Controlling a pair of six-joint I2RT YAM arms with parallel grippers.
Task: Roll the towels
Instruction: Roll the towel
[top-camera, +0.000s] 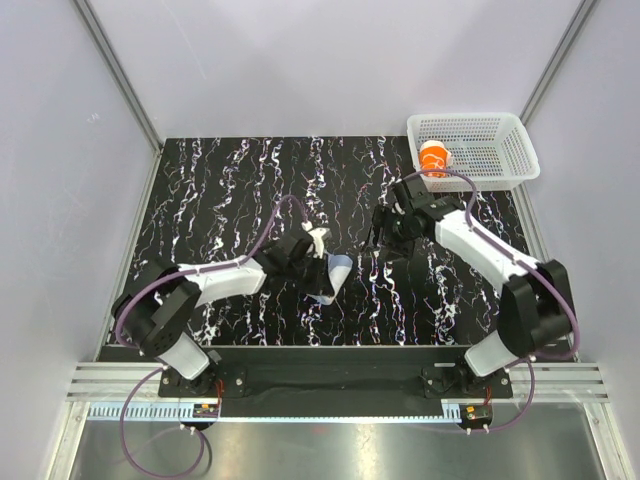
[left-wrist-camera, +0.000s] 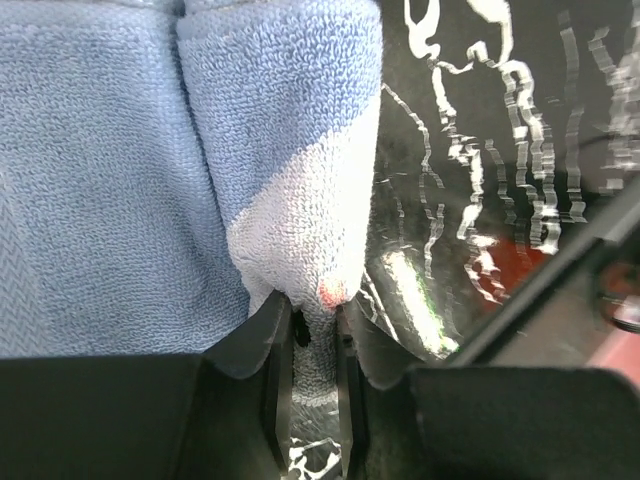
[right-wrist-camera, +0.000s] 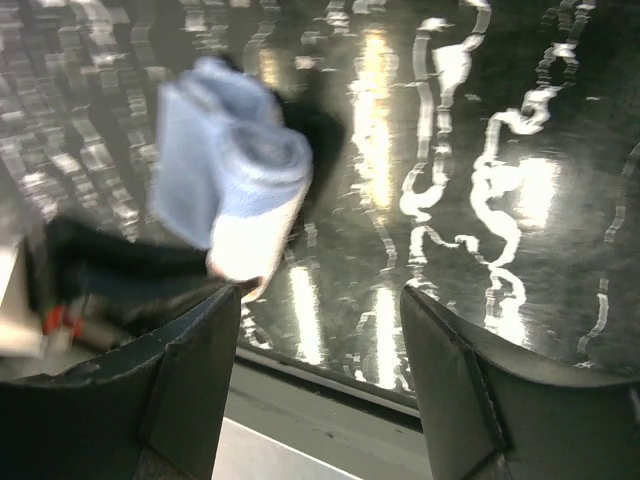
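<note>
**Desk:** What does the top view show at centre frame?

**Photographer:** The left gripper (left-wrist-camera: 312, 335) has its fingers clenched on the pale end of a blue towel (left-wrist-camera: 280, 130). The towel lies on the black marbled table (top-camera: 220, 190), just below the middle of the frame.

**Desk:** Is it rolled?

**Photographer:** Largely, I would say. In the upper left of the right wrist view it appears as a thick roll with a looser fold beside it.

**Desk:** And the right gripper (right-wrist-camera: 318, 310)?

**Photographer:** Its fingers are spread wide and grasp nothing. It hangs over bare table to the right of the towel.

**Desk:** Is anything finished?

**Photographer:** An orange roll (top-camera: 435, 158) sits in the white basket (top-camera: 500, 150) at upper right. It is probably a completed towel, though it is too small to be sure. By my reading, what is left is tightening the blue roll and perhaps sending it to the basket.
</note>
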